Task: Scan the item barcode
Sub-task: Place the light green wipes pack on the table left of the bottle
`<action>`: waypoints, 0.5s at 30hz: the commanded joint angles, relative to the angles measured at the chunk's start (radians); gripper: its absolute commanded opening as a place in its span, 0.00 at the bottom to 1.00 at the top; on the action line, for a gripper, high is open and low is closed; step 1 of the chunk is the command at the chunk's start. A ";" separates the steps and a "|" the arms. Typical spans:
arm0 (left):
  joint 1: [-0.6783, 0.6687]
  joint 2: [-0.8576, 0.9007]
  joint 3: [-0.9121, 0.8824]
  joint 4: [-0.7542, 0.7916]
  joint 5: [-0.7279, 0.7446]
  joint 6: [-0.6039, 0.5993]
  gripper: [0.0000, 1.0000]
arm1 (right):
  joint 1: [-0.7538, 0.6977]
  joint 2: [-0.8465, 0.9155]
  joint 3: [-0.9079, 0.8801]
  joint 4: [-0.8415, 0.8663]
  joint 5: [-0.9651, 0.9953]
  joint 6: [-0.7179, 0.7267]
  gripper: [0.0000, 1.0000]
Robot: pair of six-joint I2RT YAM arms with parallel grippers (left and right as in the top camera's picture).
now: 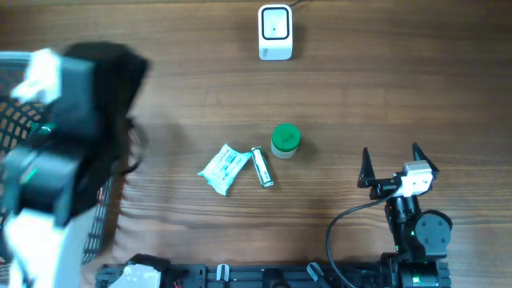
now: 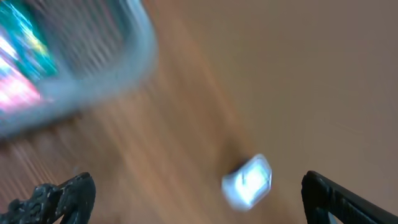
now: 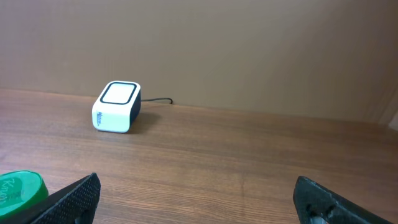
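On the table point(image 1: 360, 96), the tube point(image 1: 262, 167) lies lengthwise toward the scanner point(image 1: 275, 32).

Scanner point(image 1: 275, 32) sits mid far edge of the bench point(image 1: 416, 72). Mid-bench: packet point(image 1: 223, 169) left, tube point(image 1: 262, 167) just beside it on the right, jar point(image 1: 286, 140) just behind the tube. Basket point(image 1: 20, 128) at left edge. Right claw point(image 1: 391, 152) front right, well apart.
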 commanded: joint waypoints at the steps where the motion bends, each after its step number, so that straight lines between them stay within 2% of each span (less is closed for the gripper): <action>1: 0.168 -0.089 0.011 -0.074 -0.173 0.060 1.00 | 0.004 -0.006 -0.001 0.003 0.010 -0.006 1.00; 2: 0.225 -0.104 0.011 -0.108 -0.173 0.034 1.00 | 0.004 -0.006 -0.001 0.003 0.010 -0.005 1.00; 5: 0.463 -0.120 0.011 -0.264 -0.167 -0.219 1.00 | 0.004 -0.006 -0.001 0.003 0.010 -0.005 1.00; 6: 0.534 -0.113 0.006 -0.293 -0.150 -0.265 1.00 | 0.004 -0.006 -0.001 0.003 0.010 -0.006 0.99; 12: 0.805 0.015 -0.052 -0.293 0.014 -0.234 1.00 | 0.004 -0.006 -0.001 0.003 0.010 -0.005 0.99; 15: 0.879 0.143 -0.052 -0.247 0.145 -0.088 1.00 | 0.004 -0.006 -0.001 0.003 0.010 -0.005 1.00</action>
